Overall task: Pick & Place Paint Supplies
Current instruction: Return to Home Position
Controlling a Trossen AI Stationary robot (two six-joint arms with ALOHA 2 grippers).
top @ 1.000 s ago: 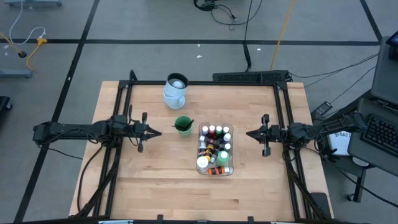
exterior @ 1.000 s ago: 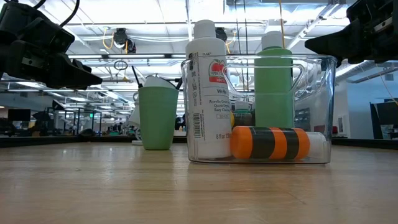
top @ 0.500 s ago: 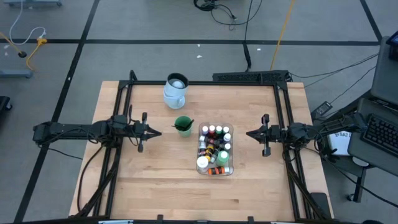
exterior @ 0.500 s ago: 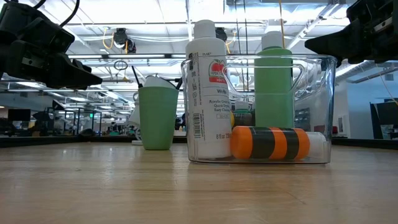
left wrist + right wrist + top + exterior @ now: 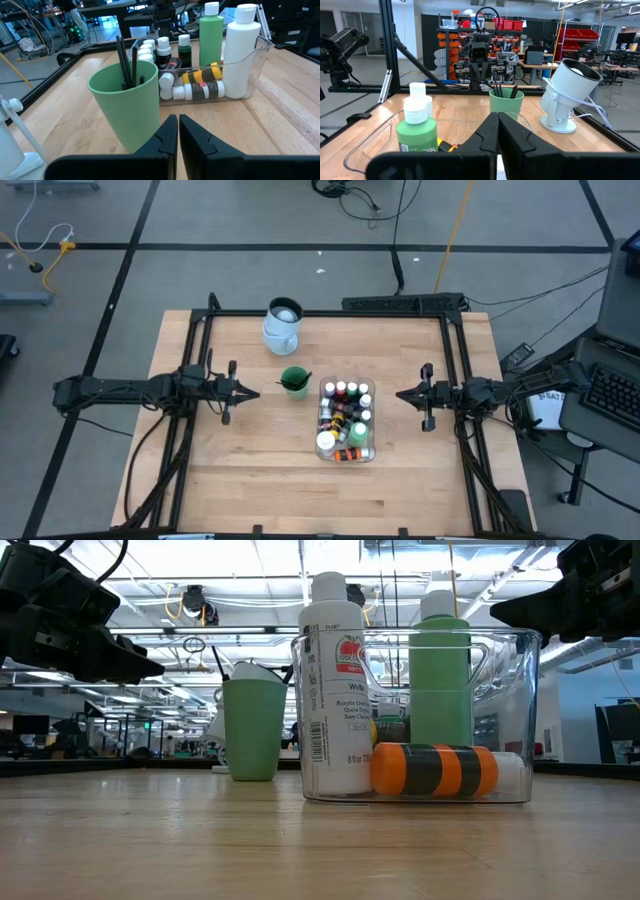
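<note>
A clear tub (image 5: 346,421) near the table's middle holds several small white-capped paint bottles (image 5: 165,50), a tall green bottle (image 5: 211,31), a tall white bottle (image 5: 242,47) and an orange-and-black striped bottle (image 5: 435,770) lying on its side. Left of the tub stands a green cup (image 5: 294,381) with thin dark brushes (image 5: 127,65) standing in it. My left gripper (image 5: 250,393) hovers shut, left of the cup, pointing at it. My right gripper (image 5: 400,395) hovers shut, right of the tub, pointing at it. Neither holds anything.
A pale blue-white jug (image 5: 282,325) stands at the table's far side, behind the cup. A black frame (image 5: 200,350) runs along the table's left, far and right edges. Bare wood (image 5: 260,470) lies in front of the tub and the cup.
</note>
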